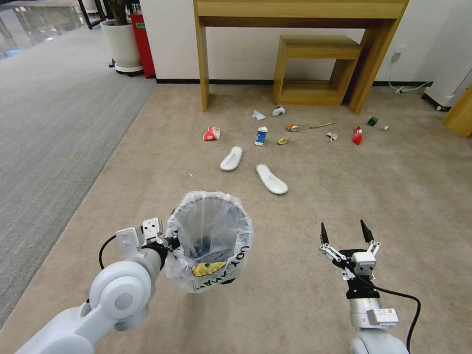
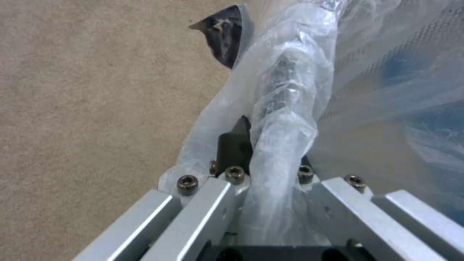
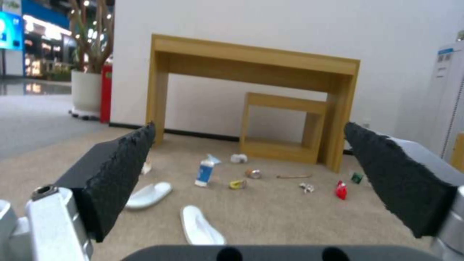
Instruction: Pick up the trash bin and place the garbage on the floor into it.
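The left gripper (image 1: 169, 242) clamps the left rim of the small round black trash bin (image 1: 211, 241) lined with a translucent white plastic bag, holding it upright above the beige-brown short-pile carpet floor (image 1: 314, 196). The right gripper (image 1: 345, 232) hangs to the bin's right with its black fingers spread wide and nothing between them. Ahead on the carpet lie two white slippers (image 1: 271, 179), a crushed red paper cup (image 1: 212, 133), a blue-white carton (image 1: 261, 135) and a red wrapper (image 1: 357, 135), before a light wooden desk (image 1: 300, 19).
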{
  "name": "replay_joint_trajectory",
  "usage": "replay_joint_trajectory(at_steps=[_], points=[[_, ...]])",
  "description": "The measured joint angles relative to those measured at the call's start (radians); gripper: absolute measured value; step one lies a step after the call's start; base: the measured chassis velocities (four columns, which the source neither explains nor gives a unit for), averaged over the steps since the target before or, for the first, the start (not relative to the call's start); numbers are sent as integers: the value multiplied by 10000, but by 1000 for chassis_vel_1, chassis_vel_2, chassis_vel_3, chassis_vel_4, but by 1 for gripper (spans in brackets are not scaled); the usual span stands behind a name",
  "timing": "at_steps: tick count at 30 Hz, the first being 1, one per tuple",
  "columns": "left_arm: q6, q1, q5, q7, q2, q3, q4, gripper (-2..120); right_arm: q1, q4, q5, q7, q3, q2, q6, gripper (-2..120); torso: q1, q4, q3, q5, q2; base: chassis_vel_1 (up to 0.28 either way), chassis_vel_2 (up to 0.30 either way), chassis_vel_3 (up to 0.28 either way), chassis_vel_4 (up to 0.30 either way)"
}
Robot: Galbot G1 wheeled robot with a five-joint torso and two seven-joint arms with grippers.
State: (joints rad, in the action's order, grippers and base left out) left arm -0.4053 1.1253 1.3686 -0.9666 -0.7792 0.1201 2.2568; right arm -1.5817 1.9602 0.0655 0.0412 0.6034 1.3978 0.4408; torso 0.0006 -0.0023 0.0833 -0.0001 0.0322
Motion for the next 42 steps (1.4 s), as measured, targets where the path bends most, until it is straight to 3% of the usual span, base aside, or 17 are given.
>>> replay_joint_trajectory(at_steps=[8,30,42], points=[[-161,168,-306,100,-203,-81,-15,2,28,110,167,55,176,171,274,100,-1,0,0,0,0,0,0,0,0],[-647,841,773,-1244,91,629,491,2,20,-186,-123,-305,99,72,931,100,-1,0,-2,0,1,-8,9,6,-8],[-562,1587,834,-1473,-160,1261,686,2,58,-316,-163,-300,-80,-29,922,100,-1,1,-1,5,0,-203,202,206,-190]])
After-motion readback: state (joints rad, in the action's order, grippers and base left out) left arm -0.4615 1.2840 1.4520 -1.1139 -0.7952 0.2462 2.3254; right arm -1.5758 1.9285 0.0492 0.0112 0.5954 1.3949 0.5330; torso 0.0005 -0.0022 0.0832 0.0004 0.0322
